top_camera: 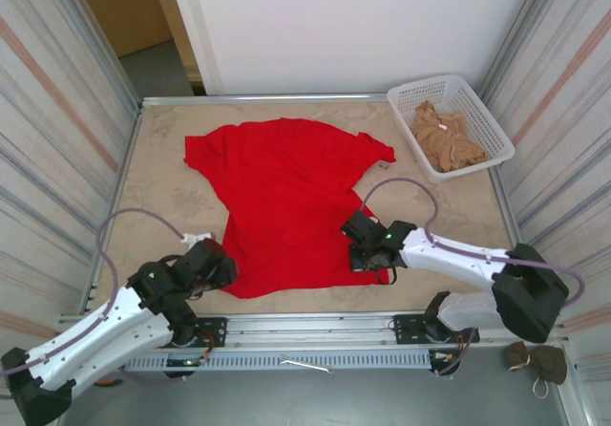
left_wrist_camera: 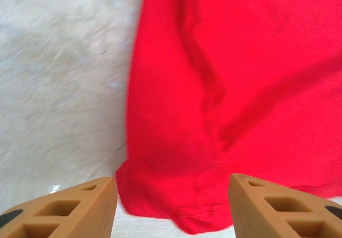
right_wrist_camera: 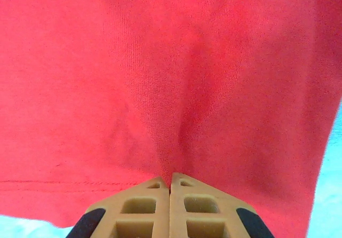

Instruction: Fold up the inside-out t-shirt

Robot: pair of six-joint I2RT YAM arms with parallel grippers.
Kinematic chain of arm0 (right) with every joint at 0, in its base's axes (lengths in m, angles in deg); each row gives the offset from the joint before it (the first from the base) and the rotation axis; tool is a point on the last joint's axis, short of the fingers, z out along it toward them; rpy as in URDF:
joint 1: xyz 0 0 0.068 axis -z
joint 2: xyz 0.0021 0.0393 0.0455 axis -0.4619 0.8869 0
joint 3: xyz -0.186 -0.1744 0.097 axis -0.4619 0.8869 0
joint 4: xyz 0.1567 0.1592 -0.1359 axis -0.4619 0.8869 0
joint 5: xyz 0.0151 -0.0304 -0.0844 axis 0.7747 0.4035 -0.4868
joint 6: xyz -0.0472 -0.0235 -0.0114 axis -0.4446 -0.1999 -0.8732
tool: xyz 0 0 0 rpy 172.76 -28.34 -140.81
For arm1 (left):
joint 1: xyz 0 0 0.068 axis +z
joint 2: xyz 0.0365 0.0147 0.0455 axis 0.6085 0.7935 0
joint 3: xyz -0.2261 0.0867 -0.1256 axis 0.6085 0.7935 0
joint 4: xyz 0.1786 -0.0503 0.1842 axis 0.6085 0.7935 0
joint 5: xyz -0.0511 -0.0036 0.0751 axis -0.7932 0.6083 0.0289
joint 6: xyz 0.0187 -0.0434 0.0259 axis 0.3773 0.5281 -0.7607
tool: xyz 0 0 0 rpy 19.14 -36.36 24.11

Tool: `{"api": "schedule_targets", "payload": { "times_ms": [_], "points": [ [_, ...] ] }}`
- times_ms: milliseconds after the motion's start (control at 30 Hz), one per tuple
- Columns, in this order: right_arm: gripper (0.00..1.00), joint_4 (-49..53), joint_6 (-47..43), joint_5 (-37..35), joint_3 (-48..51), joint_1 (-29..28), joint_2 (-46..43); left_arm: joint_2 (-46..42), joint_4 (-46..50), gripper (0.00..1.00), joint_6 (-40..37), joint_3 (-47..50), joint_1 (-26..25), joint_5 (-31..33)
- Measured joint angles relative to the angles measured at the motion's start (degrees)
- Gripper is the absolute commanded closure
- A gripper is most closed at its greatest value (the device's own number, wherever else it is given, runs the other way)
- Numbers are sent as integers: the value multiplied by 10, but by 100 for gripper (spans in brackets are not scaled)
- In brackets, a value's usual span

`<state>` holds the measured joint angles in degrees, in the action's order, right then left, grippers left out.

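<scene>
The inside-out t-shirt (top_camera: pixel 286 197) is bright red and lies spread flat on the table, neck end far and hem near. My left gripper (top_camera: pixel 221 266) hovers at the shirt's near left hem corner. In the left wrist view that gripper (left_wrist_camera: pixel 172 180) stands open, with the rumpled hem corner (left_wrist_camera: pixel 176 206) lying between its fingers, apart from both. My right gripper (top_camera: pixel 358 244) sits at the near right hem. In the right wrist view it (right_wrist_camera: pixel 170 175) is shut, and the red cloth (right_wrist_camera: pixel 171 62) puckers into its closed tips just above the hem stitching.
A white basket (top_camera: pixel 425 83) at the far right corner holds a tan-beige cloth (top_camera: pixel 444 138). Striped walls close in both sides. A metal rail (top_camera: pixel 286 326) runs along the near edge. Bare table (top_camera: pixel 167 197) lies left of the shirt.
</scene>
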<state>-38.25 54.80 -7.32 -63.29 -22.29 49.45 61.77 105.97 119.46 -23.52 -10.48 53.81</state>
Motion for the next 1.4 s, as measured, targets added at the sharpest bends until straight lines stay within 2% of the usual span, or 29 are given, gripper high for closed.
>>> {"api": "schedule_targets", "payload": {
  "times_ms": [133,267,400,533,633,800,900,967,1000,1067,1100,1133,1200,1367,1400],
  "points": [
    [100,3,-2,27,-7,46,-61,74,-64,41,-76,-34,-33,-12],
    [100,3,-4,63,-13,93,-109,173,-141,39,-155,-65,-126,2],
    [100,7,-4,94,-19,119,-131,283,-213,36,-236,-100,-235,51],
    [100,7,-4,115,-28,126,-133,387,-278,35,-304,-139,-313,106],
    [100,7,-4,123,-36,127,-133,457,-317,33,-338,-165,-334,141],
    [100,7,-4,135,-48,127,-135,529,-361,26,-367,-179,-334,197],
    [100,9,-4,137,-48,128,-148,554,-372,27,-370,-180,-326,220],
    [100,12,-4,138,-49,128,-156,563,-372,34,-365,-180,-309,230],
    [100,12,-4,139,-49,129,-158,564,-372,43,-362,-180,-299,234],
    [100,13,-4,144,-49,132,-161,563,-372,78,-356,-180,-275,240],
    [100,14,-4,144,-49,132,-162,561,-372,92,-356,-179,-264,240],
    [100,16,-4,145,-49,135,-163,555,-372,100,-358,-177,-252,239],
    [100,15,-4,146,-49,139,-163,529,-367,100,-369,-175,-237,233],
    [100,9,-4,148,-49,154,-159,404,-337,100,-404,-198,-223,197],
    [94,4,-4,148,-49,155,-156,382,-328,100,-411,-215,-220,185]
  ]
}}
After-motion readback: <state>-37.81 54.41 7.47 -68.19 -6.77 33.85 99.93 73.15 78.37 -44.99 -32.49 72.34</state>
